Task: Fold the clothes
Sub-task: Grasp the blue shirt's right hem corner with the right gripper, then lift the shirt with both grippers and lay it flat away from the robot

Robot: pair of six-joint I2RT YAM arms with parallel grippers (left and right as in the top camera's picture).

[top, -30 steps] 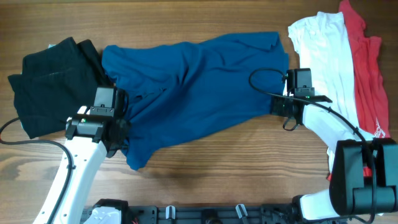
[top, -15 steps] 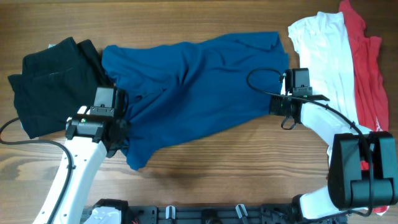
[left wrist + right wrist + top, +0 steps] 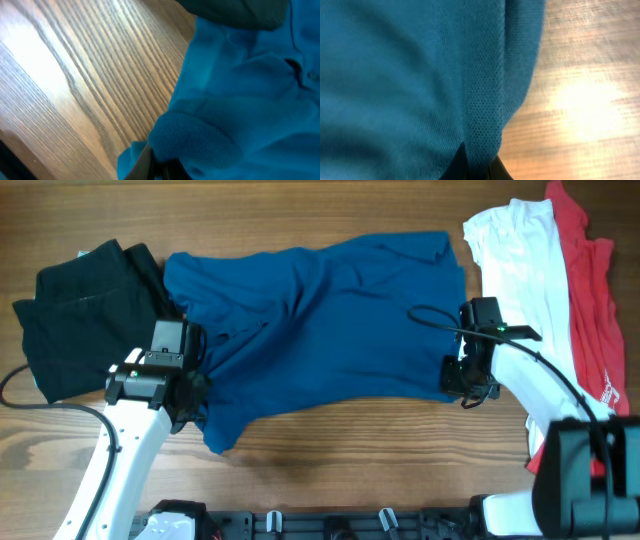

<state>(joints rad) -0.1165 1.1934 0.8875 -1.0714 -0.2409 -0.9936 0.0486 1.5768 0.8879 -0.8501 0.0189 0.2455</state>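
Left jaws: clamped on blue shirt (image 3: 320,320) edge, beside black garment (image 3: 80,310).
Right jaws: clamped on shirt hem, over worktop (image 3: 350,460).

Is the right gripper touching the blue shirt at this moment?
Touching. The right wrist view shows the hemmed edge of the blue shirt running down into the right gripper, pinched between its fingers with no gap.
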